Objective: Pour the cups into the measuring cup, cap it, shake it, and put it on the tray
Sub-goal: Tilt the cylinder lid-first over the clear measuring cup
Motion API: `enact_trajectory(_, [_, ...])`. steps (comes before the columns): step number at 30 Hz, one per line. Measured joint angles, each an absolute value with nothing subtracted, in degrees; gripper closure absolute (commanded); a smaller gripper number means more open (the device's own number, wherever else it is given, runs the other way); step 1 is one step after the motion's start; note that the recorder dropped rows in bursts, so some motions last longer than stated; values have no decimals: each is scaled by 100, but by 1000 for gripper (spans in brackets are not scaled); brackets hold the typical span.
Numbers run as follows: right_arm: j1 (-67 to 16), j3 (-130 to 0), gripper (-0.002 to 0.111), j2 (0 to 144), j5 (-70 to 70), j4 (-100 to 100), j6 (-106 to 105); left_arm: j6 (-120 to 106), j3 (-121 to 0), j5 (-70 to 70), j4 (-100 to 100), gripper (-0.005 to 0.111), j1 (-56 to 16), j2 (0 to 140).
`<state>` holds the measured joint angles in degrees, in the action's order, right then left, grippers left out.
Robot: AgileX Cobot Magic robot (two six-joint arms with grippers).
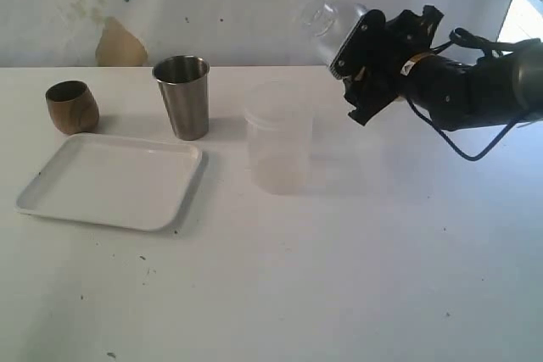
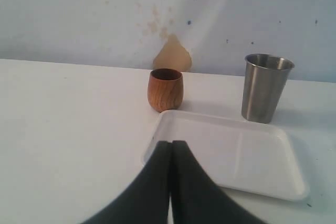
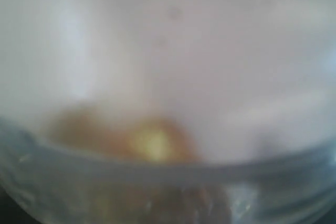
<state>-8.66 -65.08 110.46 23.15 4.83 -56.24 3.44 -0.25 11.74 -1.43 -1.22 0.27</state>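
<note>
A small wooden cup is set upright just behind the far left corner of the white tray. A steel tumbler is set upright just behind the tray's far right corner. What either one holds cannot be seen. A frosted plastic cup is placed upright near the tray's right side, apart from it, and its contents cannot be made out.

A clear plastic piece with a rounded end is gripped between the widely spread fingers of the right gripper. It is held in the air, well to the right of the tray and higher than the frosted cup. Whether it is the measuring cup or a lid cannot be told; in the right wrist view only a blurred clear rim is shown. The right arm is stretched in from the tray's far right, with the gripper pointed nearly sideways.

The left gripper is pressed fully closed on nothing and is pointed toward the tray.
</note>
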Motion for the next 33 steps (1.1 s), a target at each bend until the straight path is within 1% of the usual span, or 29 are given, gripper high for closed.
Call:
enact_trajectory(17, [-866, -6508, 108, 11046, 2046, 503, -7858, 344, -25, 1174, -143, 107, -122, 27])
enact_trajectory(22, [-866, -6508, 108, 11046, 2175, 669, -8523, 344, -25, 1174, -143, 107, -122, 27])
enact_trajectory(26, [-866, -6508, 108, 11046, 2458, 1199, -9230, 344, -25, 1174, -143, 107, -122, 27])
enact_trajectory(33, [-866, -6508, 108, 11013, 2598, 1341, -9970, 344, -25, 1174, -143, 107, -122, 27])
